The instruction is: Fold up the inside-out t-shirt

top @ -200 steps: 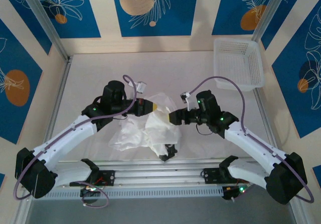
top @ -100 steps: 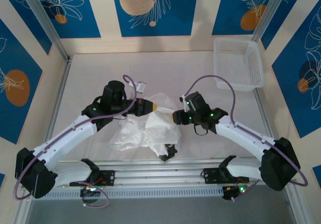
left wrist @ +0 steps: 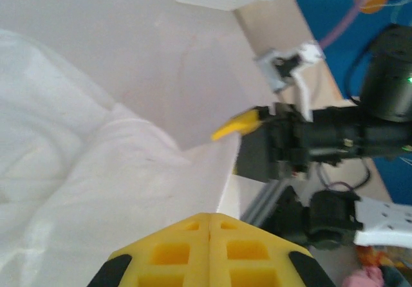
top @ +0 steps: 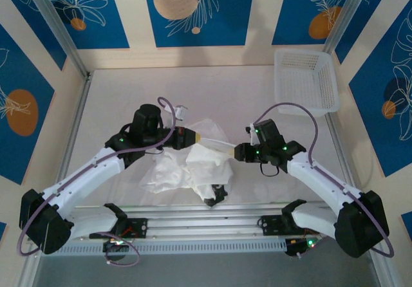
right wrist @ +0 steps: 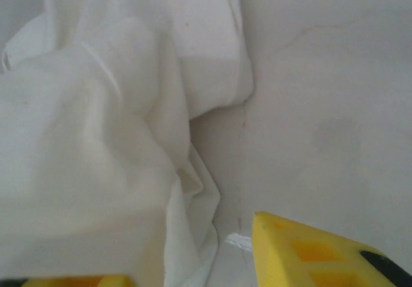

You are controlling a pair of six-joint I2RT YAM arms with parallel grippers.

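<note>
T-shirt (top: 192, 168) crumpled, L gripper (top: 198, 136) pinching it

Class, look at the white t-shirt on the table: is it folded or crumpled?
Crumpled: the t-shirt lies bunched in irregular wrinkles, with no flat, even layers.

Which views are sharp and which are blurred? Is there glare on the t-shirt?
Top external: sharp and evenly lit, t-shirt bright but not glaring. Left wrist: soft throughout, near yellow pads out of focus. Right wrist: cloth folds readable, yellow pad blurred.
</note>
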